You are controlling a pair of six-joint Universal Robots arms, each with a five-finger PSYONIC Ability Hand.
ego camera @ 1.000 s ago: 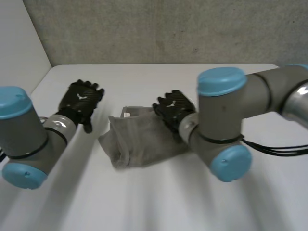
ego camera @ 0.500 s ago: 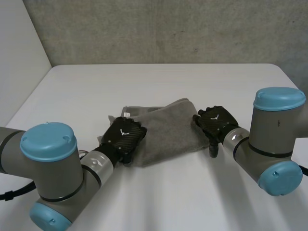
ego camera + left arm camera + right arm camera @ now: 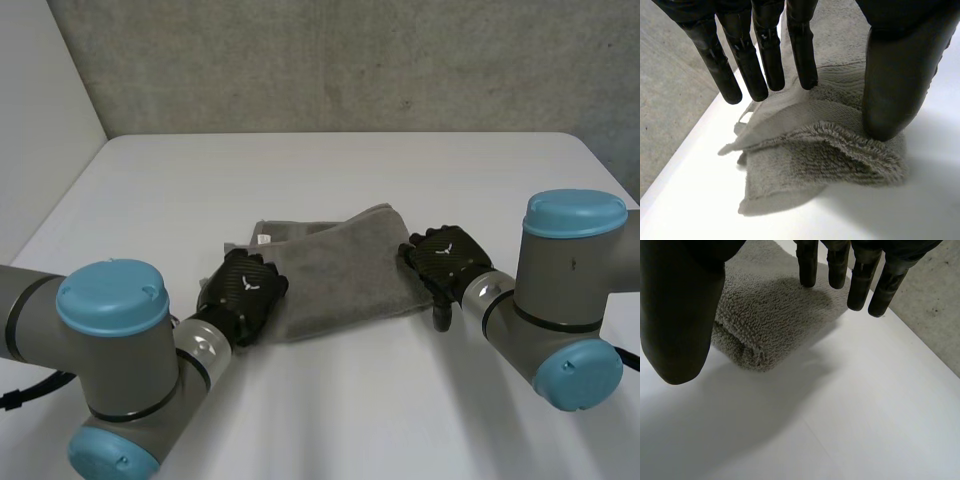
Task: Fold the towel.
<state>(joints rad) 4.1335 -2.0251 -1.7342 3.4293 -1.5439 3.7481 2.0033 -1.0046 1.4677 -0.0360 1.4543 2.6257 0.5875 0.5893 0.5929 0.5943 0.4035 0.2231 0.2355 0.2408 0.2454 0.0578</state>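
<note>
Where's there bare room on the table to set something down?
Bare table lies between the towel and the back wall, and in front of the towel's near edge. Crowded: the towel's ends, at the left hand and right hand.

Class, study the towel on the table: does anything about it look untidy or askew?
Yes: the towel is untidy at its end by the left robot hand; layers gape and one layer sticks out unevenly.

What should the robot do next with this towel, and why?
Probably close the left robot hand on the towel end beneath it. The layers gape there, the fingers are straight just above it, and the thumb rests on the cloth. The right robot hand is open at the opposite end.
</note>
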